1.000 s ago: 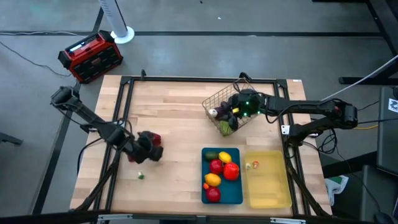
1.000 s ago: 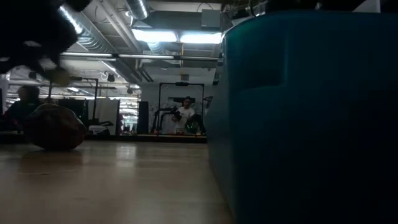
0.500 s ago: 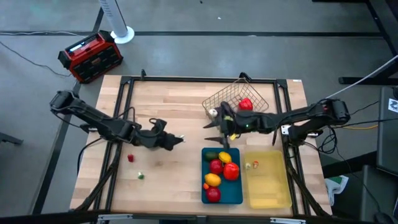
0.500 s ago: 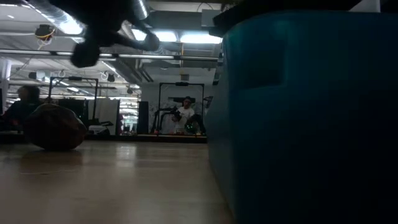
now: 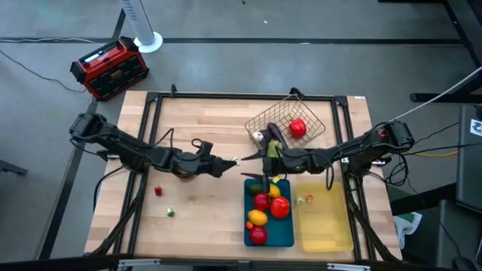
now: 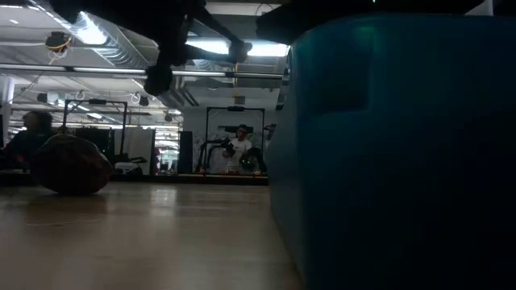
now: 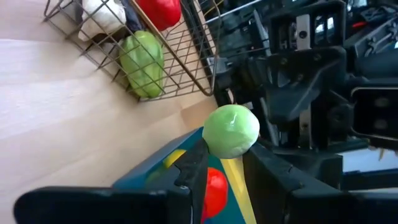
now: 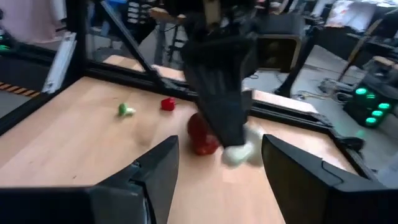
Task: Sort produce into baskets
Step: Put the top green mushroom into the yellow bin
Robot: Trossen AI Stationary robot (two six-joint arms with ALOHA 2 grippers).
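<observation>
Left wrist view | left gripper (image 7: 225,163) jaws clamp round pale-green fruit (image 7: 231,130) | right gripper (image 5: 251,165) jaws parted

We see two dark arms, each a chain of slim black links with bulkier rounded joints. The left tool (image 5: 226,165) ends in two black, flat, tapering fingers (image 7: 194,168) with matte plastic faces. The right tool (image 5: 254,167) has broad black fingers (image 8: 158,165) with squared, bevelled edges. Thin black cables run in loops along both arms. On the right arm's wrist housing (image 7: 305,81) we make out blocky black plates, a pale metal bracket with a screw, and slotted rails. Small green lights glow on the right arm near its wrist (image 5: 290,156), and a white tag sits by its base (image 5: 345,156).
</observation>
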